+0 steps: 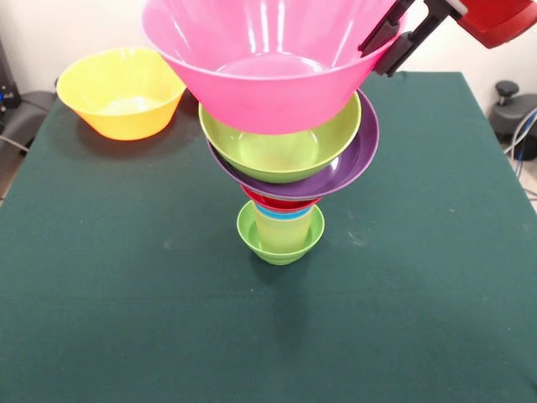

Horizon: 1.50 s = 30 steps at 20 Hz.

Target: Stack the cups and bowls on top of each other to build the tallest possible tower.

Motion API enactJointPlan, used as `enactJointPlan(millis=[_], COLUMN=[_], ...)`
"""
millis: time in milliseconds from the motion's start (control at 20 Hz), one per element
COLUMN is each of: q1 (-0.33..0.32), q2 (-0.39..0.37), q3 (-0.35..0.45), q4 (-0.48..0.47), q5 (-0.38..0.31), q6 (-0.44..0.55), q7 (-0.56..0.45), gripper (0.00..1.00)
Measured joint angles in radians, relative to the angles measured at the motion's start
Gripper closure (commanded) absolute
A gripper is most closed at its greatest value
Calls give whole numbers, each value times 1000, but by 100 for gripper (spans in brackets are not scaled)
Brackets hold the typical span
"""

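Hand (pixel 401 39) pinching large glossy pink plastic bowl (pixel 268 80) by right rim atop tower (pixel 284 180); next: release squarely centred.

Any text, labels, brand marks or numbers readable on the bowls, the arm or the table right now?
None can be read: the pink bowl, the yellow bowl, the tower, the table and the tool show no lettering.

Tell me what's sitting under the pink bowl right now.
The green bowl lies directly beneath the pink bowl, then the purple bowl. Whether pink rests on green is hidden.
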Motion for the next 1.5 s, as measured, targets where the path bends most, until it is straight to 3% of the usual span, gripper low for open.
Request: enactJointPlan(millis=[1500], q1=[9], q2=[0], q3=[47], q4=[4], q5=[-38], q6=[0], q7=[-9], gripper=[100])
